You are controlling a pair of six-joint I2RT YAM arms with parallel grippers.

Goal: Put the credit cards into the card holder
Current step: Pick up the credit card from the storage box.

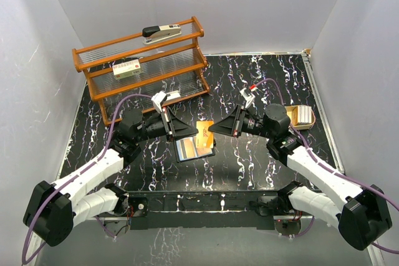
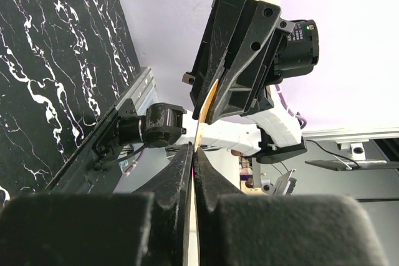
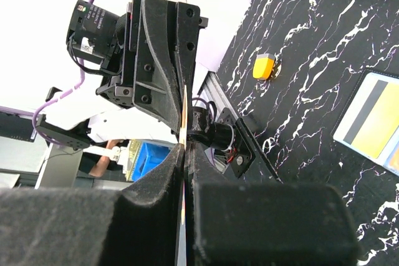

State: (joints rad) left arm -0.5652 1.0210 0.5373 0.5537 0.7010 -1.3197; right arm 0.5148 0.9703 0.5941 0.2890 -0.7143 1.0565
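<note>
1. Both sets of fingers are pinched narrow on one orange card (image 1: 204, 128), held in mid-air between the left gripper (image 1: 192, 130) and right gripper (image 1: 215, 128), over the open card holder (image 1: 185, 149).
2. A striped card (image 3: 374, 121) lies on the holder's lining, down on the surface (image 1: 262, 154).
3. Release one side only, with no twist on the card.
4. Feed it edge-first into a pocket and pin the holder if it slides.

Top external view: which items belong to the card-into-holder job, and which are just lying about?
Job:
orange card, pinched by both left gripper and right gripper
striped card lying on the open card holder

Lying about:
stapler and white-and-red item on the wooden rack
tan tray
small orange block
</note>
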